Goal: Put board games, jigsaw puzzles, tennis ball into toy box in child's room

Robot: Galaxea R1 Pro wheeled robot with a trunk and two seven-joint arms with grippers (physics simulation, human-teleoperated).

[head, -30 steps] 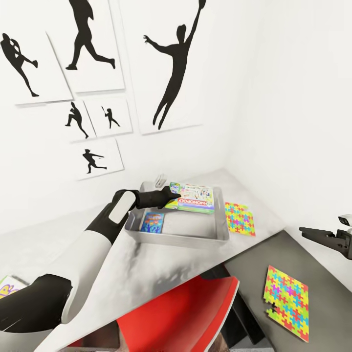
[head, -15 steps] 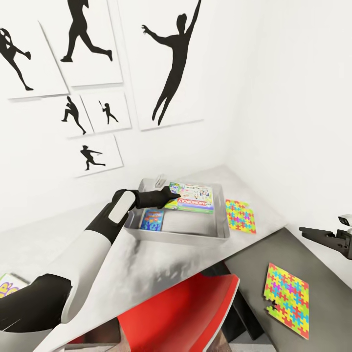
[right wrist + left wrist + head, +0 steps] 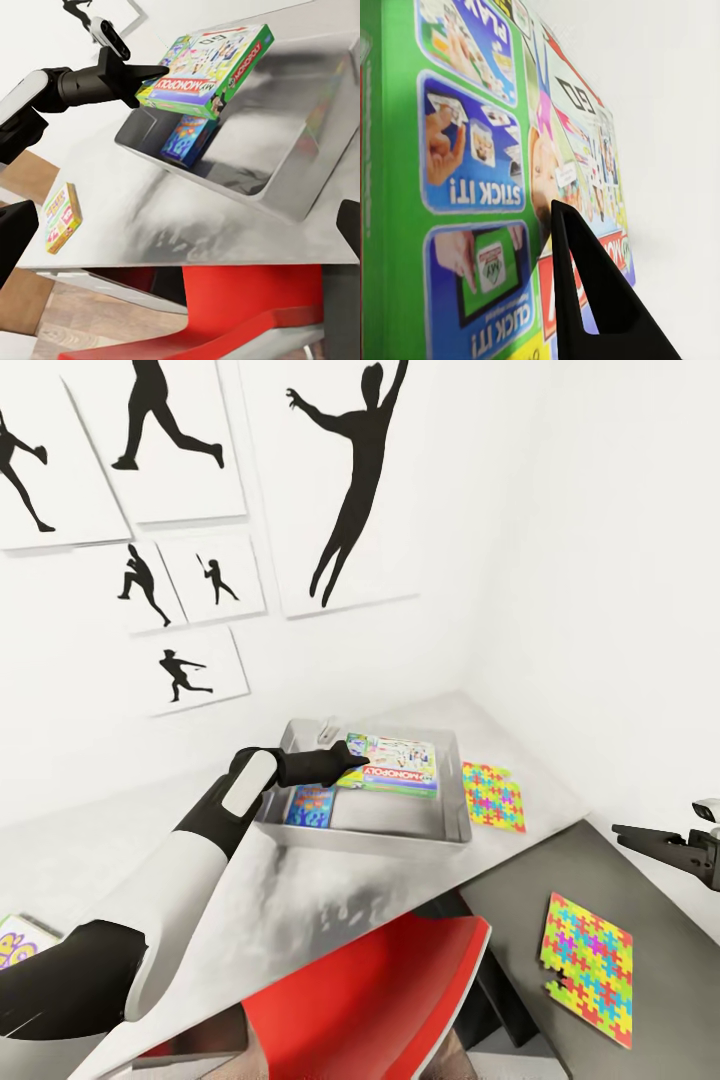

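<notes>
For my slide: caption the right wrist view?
Left gripper holds Monopoly box over the toy box.

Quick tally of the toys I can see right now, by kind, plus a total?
Board games: 3, namely the Monopoly box held by the left hand over the toy box, a blue box inside it, and a small yellow box on the table.
Jigsaw puzzles: 2, one beside the toy box, one on the dark side table.
Total: 5

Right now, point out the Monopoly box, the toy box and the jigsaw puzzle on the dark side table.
Monopoly box (image 3: 398, 763): head view, middle of its printed lid.
toy box (image 3: 368, 836): head view, near wall below the rim.
jigsaw puzzle (image 3: 588, 967): head view, centre of the sheet.
</notes>
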